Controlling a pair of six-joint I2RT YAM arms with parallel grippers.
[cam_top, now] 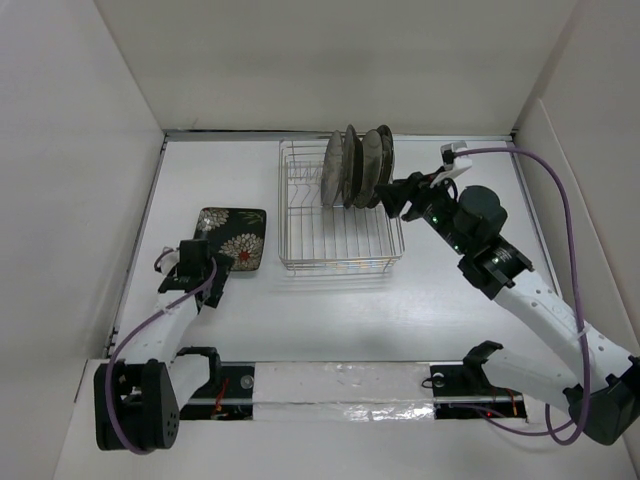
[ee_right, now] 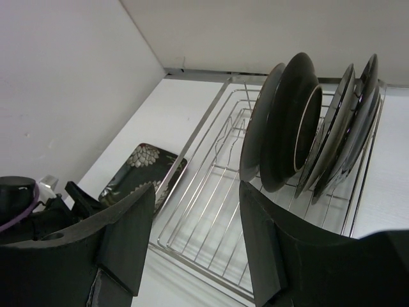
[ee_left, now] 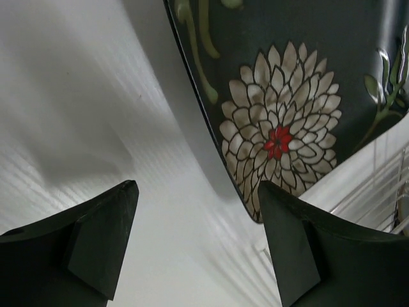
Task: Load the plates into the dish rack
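The black square plate with flowers (cam_top: 232, 238) lies flat on the table, left of the dish rack (cam_top: 300, 262). It also shows in the left wrist view (ee_left: 287, 96) and the right wrist view (ee_right: 137, 173). Several round plates (cam_top: 356, 165) stand on edge in the rack's far part; the right wrist view shows these plates (ee_right: 287, 128) upright in the wire rack (ee_right: 211, 211). My left gripper (cam_top: 192, 278) is open and empty, just short of the square plate's near corner. My right gripper (cam_top: 392, 197) is open and empty at the rack's right side, next to the standing plates.
White walls close in the table on the left, back and right. A taped strip (cam_top: 340, 385) runs along the near edge between the arm bases. A purple cable (cam_top: 560, 200) loops beside the right arm.
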